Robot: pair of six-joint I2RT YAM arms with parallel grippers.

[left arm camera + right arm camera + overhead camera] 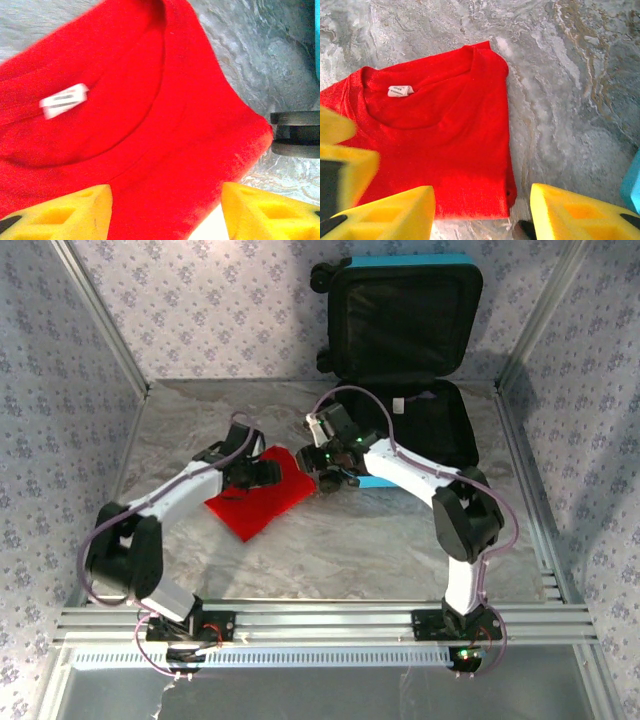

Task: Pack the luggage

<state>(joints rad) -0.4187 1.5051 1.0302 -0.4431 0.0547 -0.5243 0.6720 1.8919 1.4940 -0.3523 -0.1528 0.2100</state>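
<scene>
Red tee looks light and floppy, I'd pinch its folded edge for the luggage; left gripper and right gripper both gape empty.

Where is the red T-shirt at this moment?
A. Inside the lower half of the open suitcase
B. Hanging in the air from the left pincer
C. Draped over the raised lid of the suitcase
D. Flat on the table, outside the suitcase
D: the folded red T-shirt lies flat on the marble table, to the left of the open turquoise suitcase in the top view, with its neck label facing up.
</scene>
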